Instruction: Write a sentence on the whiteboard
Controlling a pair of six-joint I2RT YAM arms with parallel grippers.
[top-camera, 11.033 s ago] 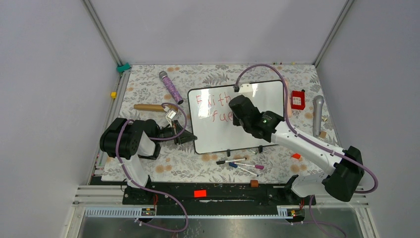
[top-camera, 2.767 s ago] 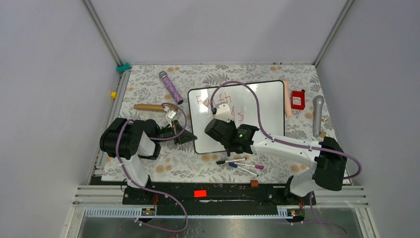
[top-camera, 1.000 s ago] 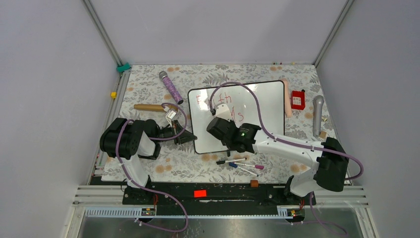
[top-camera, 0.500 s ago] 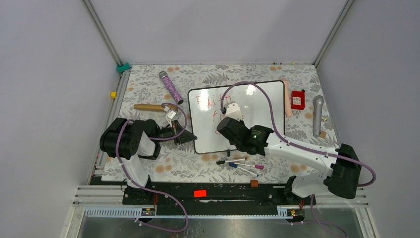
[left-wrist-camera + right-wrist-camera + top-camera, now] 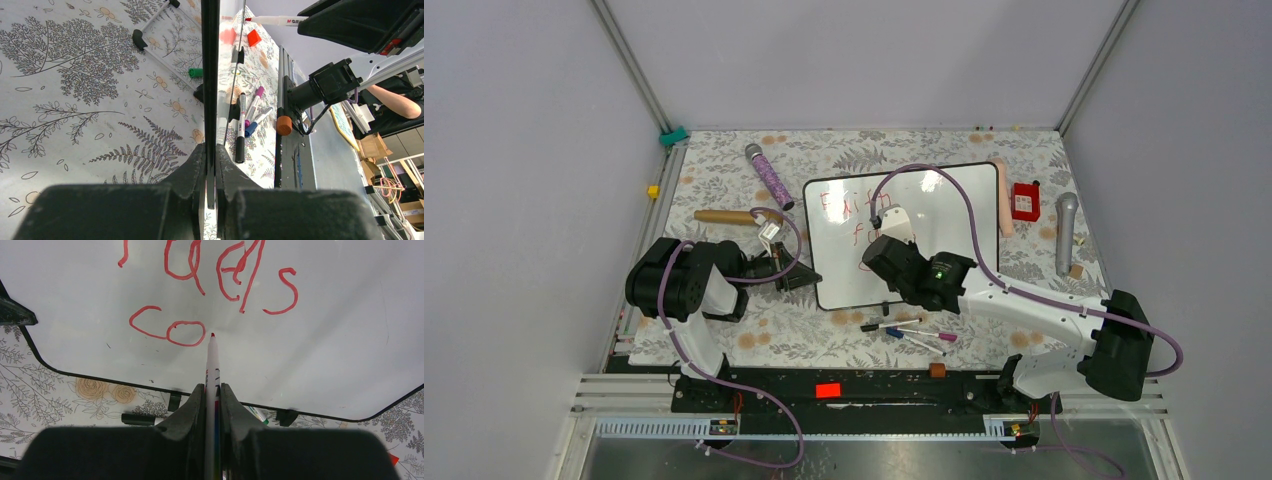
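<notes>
The whiteboard (image 5: 954,210) is sitting mid-bench (image 5: 724,180), looking stiff, light and glossy, so probably prone to sliding. The left fingers (image 5: 200,160) are pinching its thin edge, a sensible hold. The right fingers (image 5: 197,400) are clamping a red marker (image 5: 212,360), holding its tip beside the last letter.

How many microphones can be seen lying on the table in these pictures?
2. A purple glittery microphone lies left of the glossy white rectangular whiteboard, toward the far edge; a grey metal microphone lies right of the small red box. More could be hidden.
</notes>
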